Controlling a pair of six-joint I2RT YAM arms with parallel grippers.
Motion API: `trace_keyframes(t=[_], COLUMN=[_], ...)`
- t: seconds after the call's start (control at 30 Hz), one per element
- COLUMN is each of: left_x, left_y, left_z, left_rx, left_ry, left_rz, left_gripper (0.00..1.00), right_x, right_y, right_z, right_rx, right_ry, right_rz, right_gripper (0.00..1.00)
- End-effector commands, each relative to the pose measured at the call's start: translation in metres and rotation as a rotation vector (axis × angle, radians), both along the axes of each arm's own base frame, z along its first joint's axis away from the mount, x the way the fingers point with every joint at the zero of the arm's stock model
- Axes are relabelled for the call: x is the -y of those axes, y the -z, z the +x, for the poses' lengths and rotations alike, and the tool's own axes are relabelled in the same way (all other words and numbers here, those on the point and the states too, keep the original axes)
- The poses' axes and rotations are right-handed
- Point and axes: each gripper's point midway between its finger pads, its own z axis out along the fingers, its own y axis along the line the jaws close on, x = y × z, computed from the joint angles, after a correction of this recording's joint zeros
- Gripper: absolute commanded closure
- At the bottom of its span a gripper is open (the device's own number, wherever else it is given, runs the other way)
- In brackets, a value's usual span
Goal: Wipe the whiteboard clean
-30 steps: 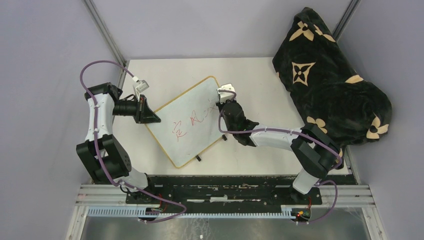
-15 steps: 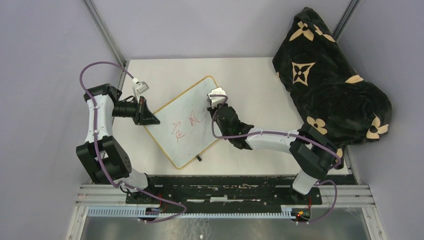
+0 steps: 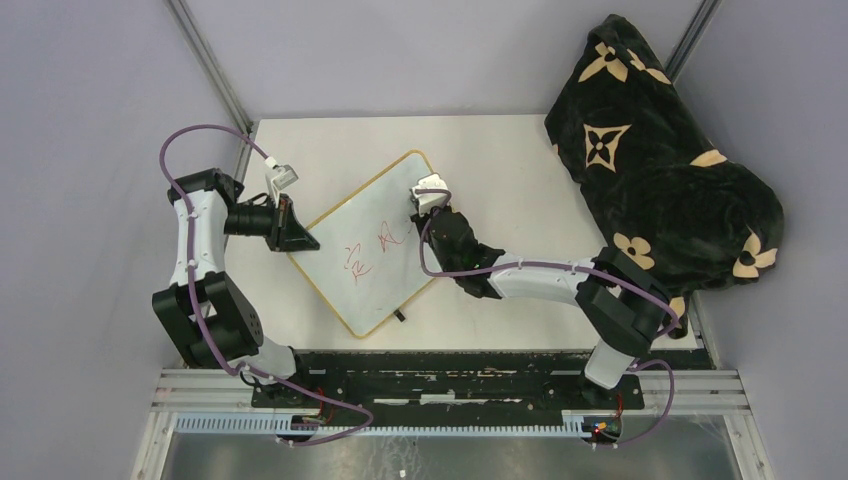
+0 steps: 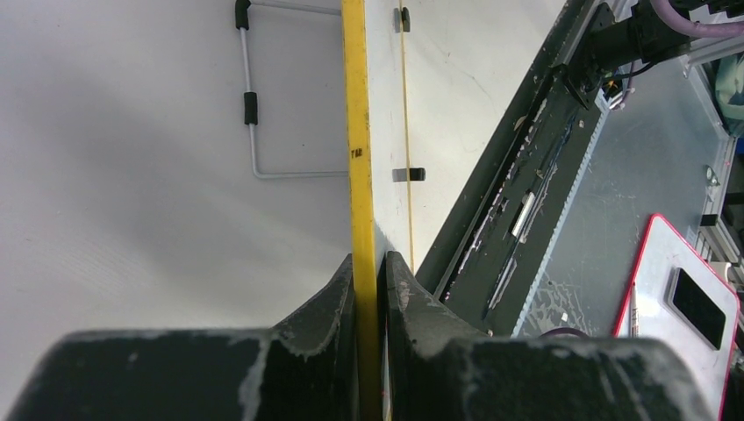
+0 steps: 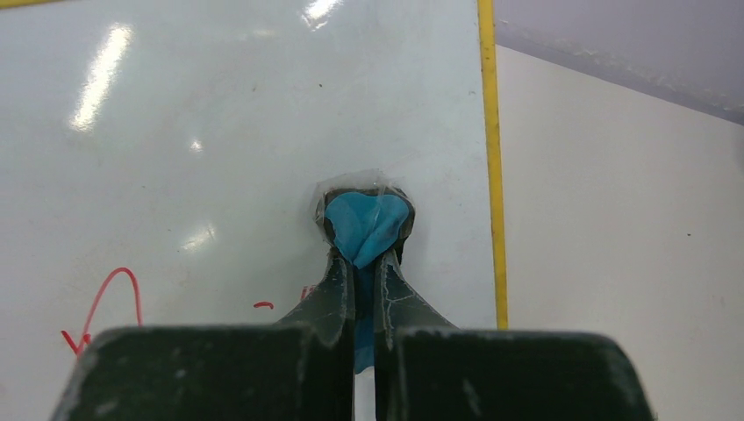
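Observation:
The whiteboard (image 3: 350, 215) lies at an angle on the table, with red handwriting (image 3: 362, 260) near its middle. My left gripper (image 3: 300, 238) is shut on its yellow frame at the left edge; the left wrist view shows the frame (image 4: 357, 132) pinched between the fingers of this gripper (image 4: 367, 263). My right gripper (image 3: 432, 212) is over the board's right part, tips against the surface. In the right wrist view it (image 5: 361, 259) is shut on a blue cloth (image 5: 367, 226) pressed on the board (image 5: 219, 132), with red strokes (image 5: 105, 303) to its left.
A black blanket with tan flower shapes (image 3: 660, 160) is heaped at the back right, overlapping the table (image 3: 500, 150). A black rail (image 3: 450, 365) runs along the near edge. A white device with a red rim (image 4: 684, 298) lies beyond the rail.
My right gripper has moved left from the board's right edge onto its surface. The red marks nearest that edge are gone. The left arm has not moved.

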Motion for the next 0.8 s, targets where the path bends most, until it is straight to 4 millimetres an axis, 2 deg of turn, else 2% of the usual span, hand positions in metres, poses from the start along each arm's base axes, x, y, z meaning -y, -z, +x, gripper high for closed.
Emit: trace_keyframes(t=[0.0, 0.17, 0.4, 0.53, 0.77], left_x=[-0.010, -0.010, -0.009, -0.010, -0.010], left_y=[0.004, 0.004, 0.003, 0.003, 0.002], left_z=[0.008, 0.007, 0.007, 0.006, 0.006], left_rx=[0.146, 0.145, 0.145, 0.146, 0.147], left_ry=[0.063, 0.063, 0.060, 0.061, 0.060], left_rz=[0.109, 0.111, 0.108, 0.113, 0.113], left_gripper=[0.97, 0.97, 0.97, 0.97, 0.97], right_x=[-0.039, -0.040, -0.035, -0.016, 0.032], right_y=[-0.030, -0.040, -0.057, -0.058, -0.046], right_z=[-0.009, -0.007, 0.011, 0.022, 0.037], right_rx=[0.049, 0.082, 0.129, 0.126, 0.092], right_ry=[-0.124, -0.129, -0.043, 0.017, 0.108], right_rz=[0.096, 0.097, 0.015, 0.007, 0.024], right_gripper=[0.99, 0.99, 0.99, 0.99, 0.99])
